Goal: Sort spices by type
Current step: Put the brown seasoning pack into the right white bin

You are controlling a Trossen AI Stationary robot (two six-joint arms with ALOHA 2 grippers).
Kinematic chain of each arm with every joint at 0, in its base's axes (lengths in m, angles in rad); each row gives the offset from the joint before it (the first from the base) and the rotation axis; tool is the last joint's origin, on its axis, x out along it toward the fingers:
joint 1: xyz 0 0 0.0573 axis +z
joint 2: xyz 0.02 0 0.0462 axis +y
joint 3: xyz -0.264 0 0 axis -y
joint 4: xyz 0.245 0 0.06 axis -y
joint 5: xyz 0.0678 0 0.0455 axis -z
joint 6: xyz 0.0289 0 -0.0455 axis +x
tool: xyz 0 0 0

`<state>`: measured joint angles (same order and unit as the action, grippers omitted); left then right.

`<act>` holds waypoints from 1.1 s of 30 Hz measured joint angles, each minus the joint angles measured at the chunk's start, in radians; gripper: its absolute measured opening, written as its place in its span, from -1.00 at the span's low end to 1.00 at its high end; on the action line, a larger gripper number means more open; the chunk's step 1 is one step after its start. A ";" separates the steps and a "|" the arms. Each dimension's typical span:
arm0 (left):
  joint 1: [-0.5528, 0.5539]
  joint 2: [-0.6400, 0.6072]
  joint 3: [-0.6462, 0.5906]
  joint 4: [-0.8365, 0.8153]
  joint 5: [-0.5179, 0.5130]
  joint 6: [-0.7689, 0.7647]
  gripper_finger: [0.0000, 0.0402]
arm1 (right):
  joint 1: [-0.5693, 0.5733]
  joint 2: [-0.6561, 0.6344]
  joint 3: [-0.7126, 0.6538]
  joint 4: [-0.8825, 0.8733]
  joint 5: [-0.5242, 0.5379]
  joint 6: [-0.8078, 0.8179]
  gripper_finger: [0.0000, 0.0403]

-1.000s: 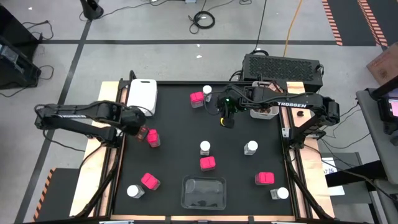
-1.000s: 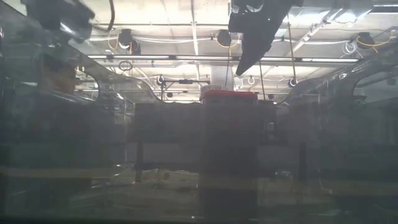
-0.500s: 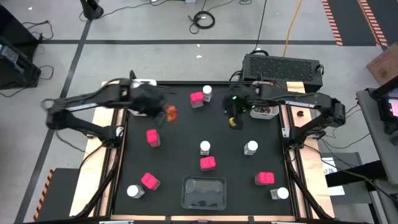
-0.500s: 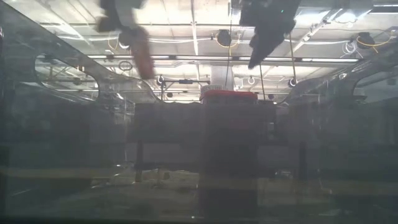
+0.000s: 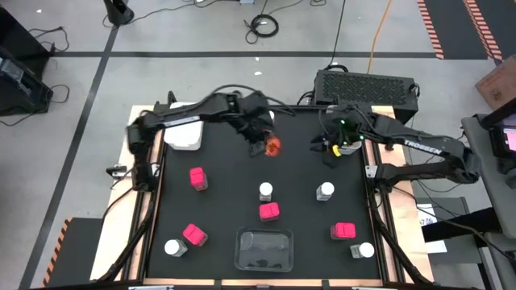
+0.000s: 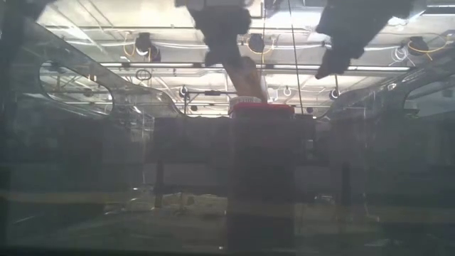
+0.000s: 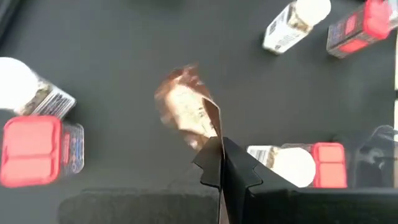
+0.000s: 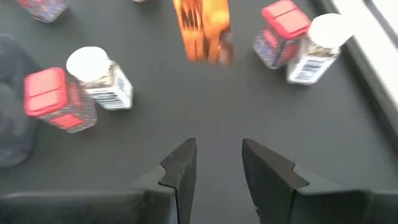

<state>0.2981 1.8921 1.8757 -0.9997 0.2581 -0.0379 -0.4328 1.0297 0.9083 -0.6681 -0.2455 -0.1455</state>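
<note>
Now the left arm is mid-transfer. Over the last second it swung from the mat's left edge, well to the left of the clear tray (image 5: 262,249), to a spot over the far half of the mat, almost straight behind that tray.

- The left gripper (image 5: 264,142) has its fingers pressed together, pinching the brown-orange packet (image 5: 273,147) at their tips. The packet is in the air, tilted and motion-blurred, not on the mat.
- From the left wrist the same packet (image 7: 182,109) hangs just past the fingertips, above bare mat.
- The right gripper (image 5: 332,150) drew back over the same second, away from the mat's centre toward the far right, behind the tray. Its fingers are spread with nothing between them, so it is carrying nothing. The airborne packet shows beyond them in the right wrist view.

Not yet sorted, relative to the tray:
- pink box (image 5: 269,211), just behind the tray, with a white-lidded jar (image 5: 265,191) beyond it
- second white-lidded jar (image 5: 325,191), behind and to the right
- pink box (image 5: 343,231) and white-lidded jar (image 5: 364,250), to the right
- pink box (image 5: 193,234) and white-lidded jar (image 5: 172,247), to the left
- pink box (image 5: 197,178), farther back on the left

Judgement: one brown-orange packet is being moved to its group. The retreat of the right arm looks like making room for the crossing. Most of the sort is not yet done. The tip pinch on a tilted packet looks marginal, and a slip is the main risk.
</note>
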 joint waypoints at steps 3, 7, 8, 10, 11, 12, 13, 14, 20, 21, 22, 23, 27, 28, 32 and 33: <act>-0.001 0.094 0.071 -0.034 0.000 0.028 -1.00 | 0.000 -0.045 -0.076 0.050 -0.023 0.015 -0.38; -0.006 0.178 0.094 -0.047 0.000 0.053 -1.00 | 0.000 -0.063 -0.135 0.104 -0.024 0.026 -0.38; -0.006 0.191 0.094 -0.050 0.000 0.054 -1.00 | 0.000 -0.063 -0.145 0.113 -0.023 0.026 -0.38; -0.005 0.216 0.094 -0.055 0.000 0.054 -1.00 | 0.000 -0.063 -0.160 0.125 -0.023 0.026 -0.38; -0.005 0.225 0.094 -0.061 0.000 0.055 -1.00 | 0.000 -0.062 -0.163 0.127 -0.023 0.026 -0.38; -0.004 0.235 0.094 -0.067 0.000 0.059 -1.00 | 0.000 -0.062 -0.165 0.128 -0.023 0.026 -0.38; -0.005 0.242 0.094 -0.070 0.000 0.069 -1.00 | 0.000 -0.062 -0.167 0.128 -0.023 0.026 -0.38; -0.005 0.248 0.094 -0.072 0.000 0.071 -1.00 | 0.000 -0.062 -0.168 0.128 -0.023 0.026 -0.38; -0.013 0.259 0.095 -0.084 -0.001 0.072 -0.99 | 0.000 -0.062 -0.169 0.129 -0.023 0.026 -0.38; -0.014 0.259 0.095 -0.084 -0.001 0.072 -0.98 | 0.000 -0.062 -0.169 0.132 -0.023 0.024 -0.38; -0.015 0.259 0.095 -0.084 -0.001 0.072 -0.96 | 0.000 -0.062 -0.169 0.134 -0.023 0.022 -0.38; -0.017 0.259 0.095 -0.083 -0.001 0.072 -0.94 | 0.000 -0.062 -0.169 0.135 -0.023 0.021 -0.38; -0.027 0.259 0.095 -0.083 -0.006 0.080 -0.82 | 0.000 -0.062 -0.169 0.144 -0.023 0.021 -0.38; -0.029 0.259 0.095 -0.083 -0.009 0.080 -0.79 | 0.000 -0.062 -0.169 0.144 -0.023 0.021 -0.38; -0.032 0.259 0.095 -0.081 -0.024 0.081 -0.69 | 0.000 -0.062 -0.169 0.144 -0.023 0.023 -0.38; -0.032 0.258 0.095 -0.083 -0.025 0.081 -0.67 | 0.000 -0.062 -0.169 0.146 -0.023 0.029 -0.38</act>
<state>0.2662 2.1499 1.9709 -1.0828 0.2328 0.0429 -0.4324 0.9680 0.7395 -0.5224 -0.2686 -0.1166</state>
